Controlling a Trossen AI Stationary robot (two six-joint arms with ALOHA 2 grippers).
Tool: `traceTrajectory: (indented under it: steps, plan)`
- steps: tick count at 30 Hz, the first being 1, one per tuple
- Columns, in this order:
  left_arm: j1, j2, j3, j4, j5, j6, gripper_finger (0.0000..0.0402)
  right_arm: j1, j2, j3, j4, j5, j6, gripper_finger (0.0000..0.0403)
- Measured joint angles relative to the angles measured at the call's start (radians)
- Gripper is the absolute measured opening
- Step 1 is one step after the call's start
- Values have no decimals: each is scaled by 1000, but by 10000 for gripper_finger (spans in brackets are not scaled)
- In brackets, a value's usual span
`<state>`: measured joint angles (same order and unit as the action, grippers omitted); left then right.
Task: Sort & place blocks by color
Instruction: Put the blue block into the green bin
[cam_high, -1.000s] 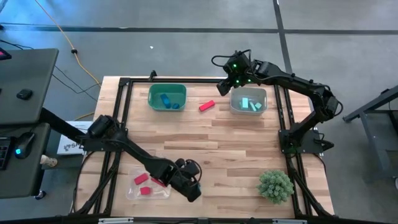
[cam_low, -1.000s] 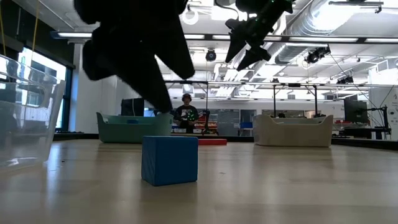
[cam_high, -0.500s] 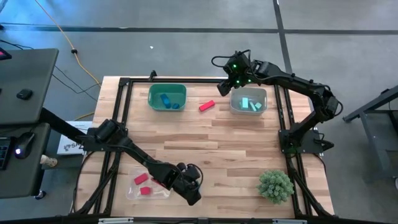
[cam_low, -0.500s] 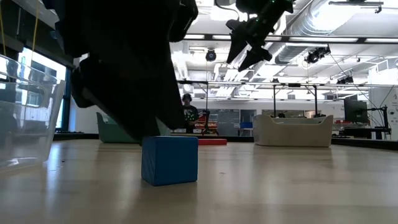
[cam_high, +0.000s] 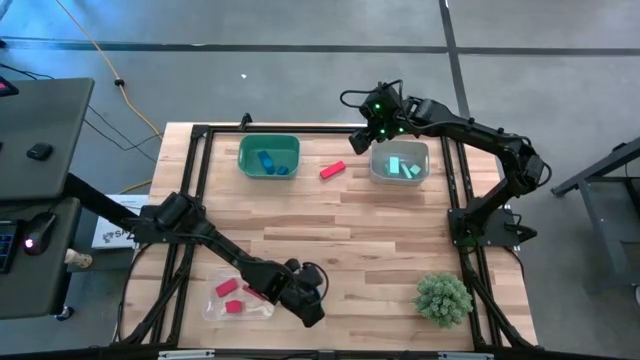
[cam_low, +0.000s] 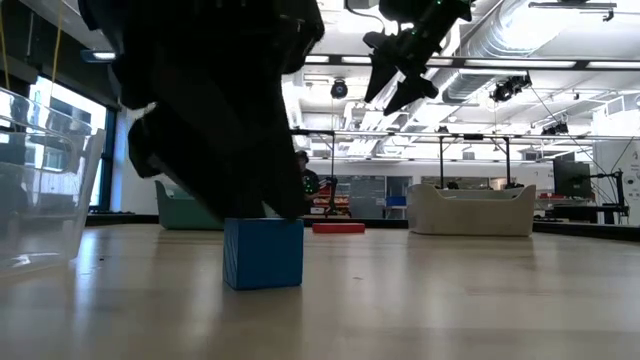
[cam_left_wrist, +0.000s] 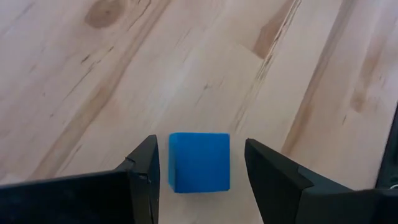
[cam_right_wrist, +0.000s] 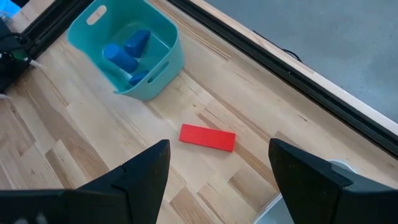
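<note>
Blue cube (cam_left_wrist: 199, 162) between open left fingers (cam_left_wrist: 144, 180); clear bin (cam_high: 238, 296) beside; right fingers (cam_right_wrist: 146, 171) open

1. Between my dark left fingers (cam_left_wrist: 144, 180) I am seeing a plain blue cube (cam_left_wrist: 199, 162), on pale, streaked wood table (cam_left_wrist: 93, 81).
2. Beyond my black right fingers (cam_right_wrist: 149, 168) a red bar (cam_right_wrist: 208, 137) is lying, and a teal bin (cam_right_wrist: 127, 50) is showing blue blocks (cam_right_wrist: 127, 50) inside.
</note>
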<state>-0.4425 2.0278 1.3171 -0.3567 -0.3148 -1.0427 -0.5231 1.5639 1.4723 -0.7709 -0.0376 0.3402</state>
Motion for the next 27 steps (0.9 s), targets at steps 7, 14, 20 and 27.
traceTrajectory:
  steps: [7, 14, 20, 27]
  plan:
    - [10, 27, 2, -23, 26, 7, 156, 0, 0, 0, 4, 0, 0, 264]
    - [10, 29, 1, -34, 4, 51, 156, 0, 0, 0, 3, 2, 0, 264]
    - [10, 30, 1, -38, -6, 72, 127, 0, 0, 0, 3, 1, 0, 264]
    - [11, 30, 0, -33, -7, 92, 49, 0, 0, 0, 4, 1, 0, 264]
